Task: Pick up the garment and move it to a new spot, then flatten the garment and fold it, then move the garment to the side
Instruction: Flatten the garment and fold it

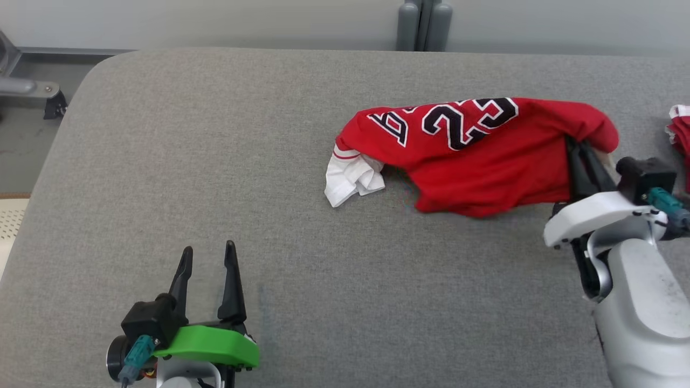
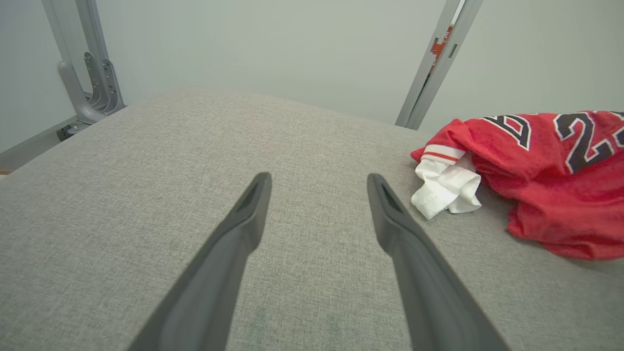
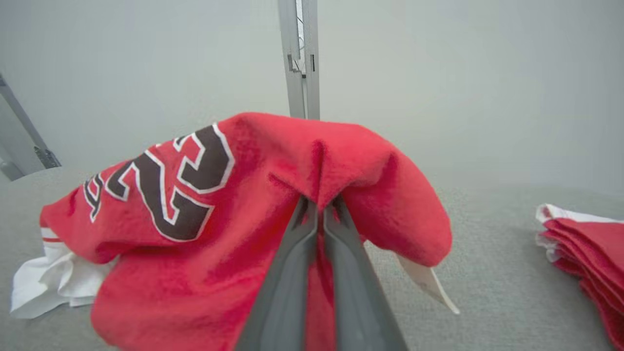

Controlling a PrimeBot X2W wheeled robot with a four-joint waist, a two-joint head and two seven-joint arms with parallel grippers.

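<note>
- The garment (image 1: 474,156), a red jersey with a dark number and a white part (image 1: 353,180) at one end, lies crumpled on the grey padded table (image 1: 269,161). Its other end is raised a little, just at my right pincer (image 3: 319,202).
- I judge it light, soft and limp. It will sag and trail from a single hold, and a thin pinch may slip out.
- My right pincer is closed on a fold of the red cloth. A pale label (image 3: 424,282) hangs just to the right of it.
- For flattening, a second hold at the white end, far from this pincer, seems best to me.
- My left pincer (image 1: 208,248) stands wide and holds nothing. The garment is ahead of it and to its right, well apart.
- A stack of folded red garments (image 3: 585,243) lies to the right of my right pincer, apart from the jersey.
</note>
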